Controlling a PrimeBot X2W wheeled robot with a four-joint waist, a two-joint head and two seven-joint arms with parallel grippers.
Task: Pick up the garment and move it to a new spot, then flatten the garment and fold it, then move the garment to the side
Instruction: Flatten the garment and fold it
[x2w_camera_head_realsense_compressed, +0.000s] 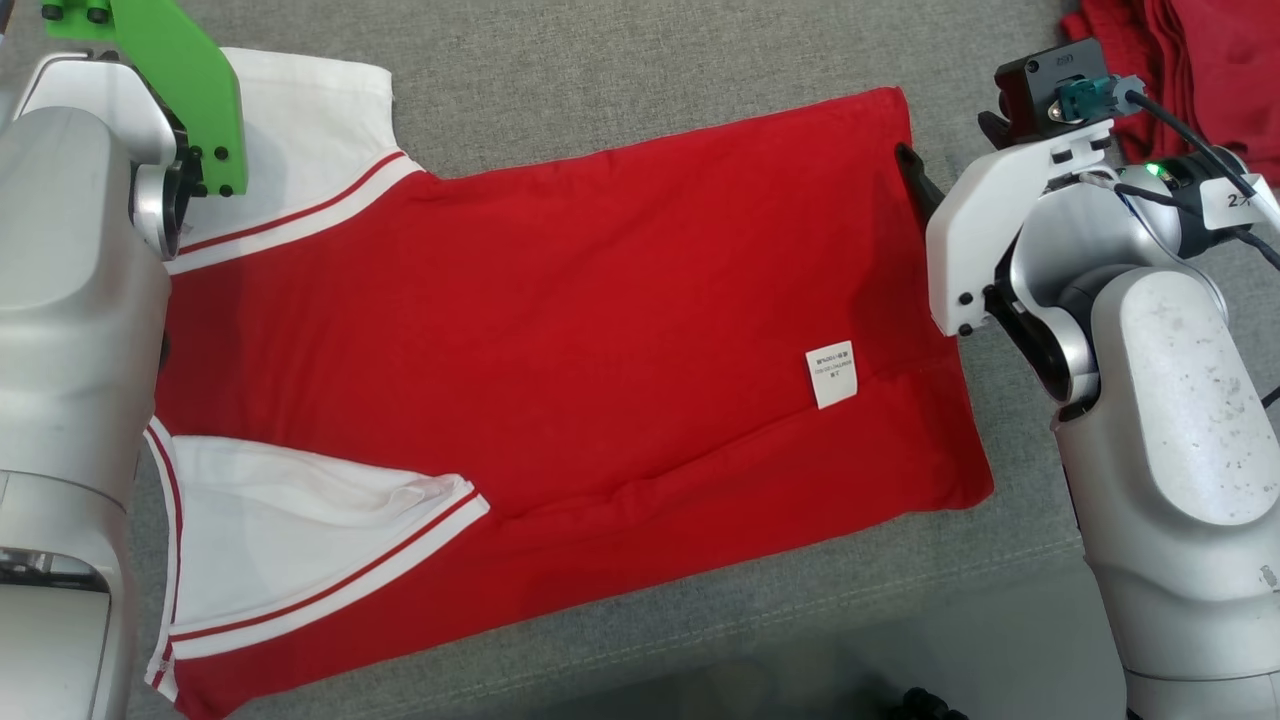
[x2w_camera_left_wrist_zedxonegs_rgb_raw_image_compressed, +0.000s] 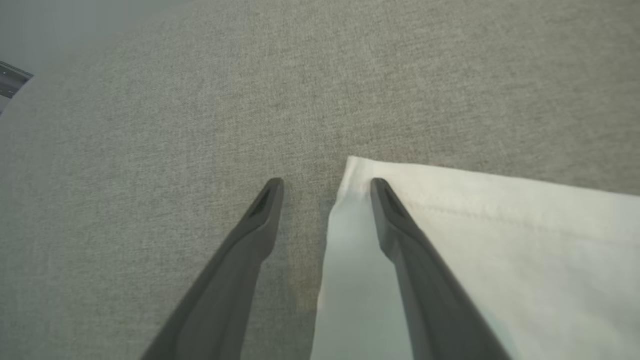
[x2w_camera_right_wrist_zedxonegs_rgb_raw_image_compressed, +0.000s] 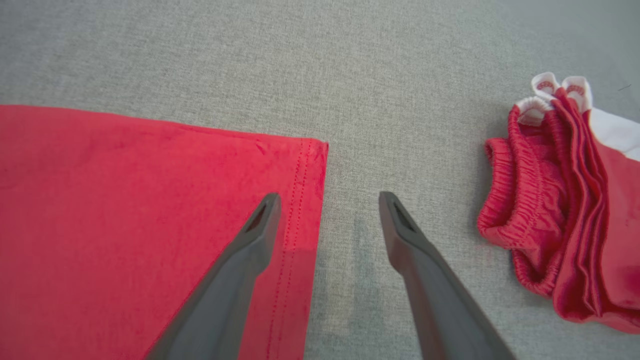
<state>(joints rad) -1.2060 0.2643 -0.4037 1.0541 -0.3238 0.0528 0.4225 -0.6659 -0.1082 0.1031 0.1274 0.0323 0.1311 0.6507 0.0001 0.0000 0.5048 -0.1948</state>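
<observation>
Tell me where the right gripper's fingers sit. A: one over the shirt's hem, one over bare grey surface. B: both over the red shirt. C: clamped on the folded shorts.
A: the right gripper stands open, straddling the hem of the red shirt, one finger over red cloth, the other over the grey surface.

The left arm (x2w_camera_head_realsense_compressed: 70, 330) rises along the left edge of the head view, its pale grey forearm ending in a wrist that carries a green bracket (x2w_camera_head_realsense_compressed: 170, 70). The left hand (x2w_camera_left_wrist_zedxonegs_rgb_raw_image_compressed: 327, 182) points forward and down, its two dark fingers spread well apart. The right arm (x2w_camera_head_realsense_compressed: 1160, 400) stands at the right, its white wrist housing topped by a black camera module (x2w_camera_head_realsense_compressed: 1050, 85). The right hand (x2w_camera_right_wrist_zedxonegs_rgb_raw_image_compressed: 328, 196) likewise has its fingers parted wide; one dark fingertip (x2w_camera_head_realsense_compressed: 912, 170) pokes out past the wrist in the head view.
</observation>
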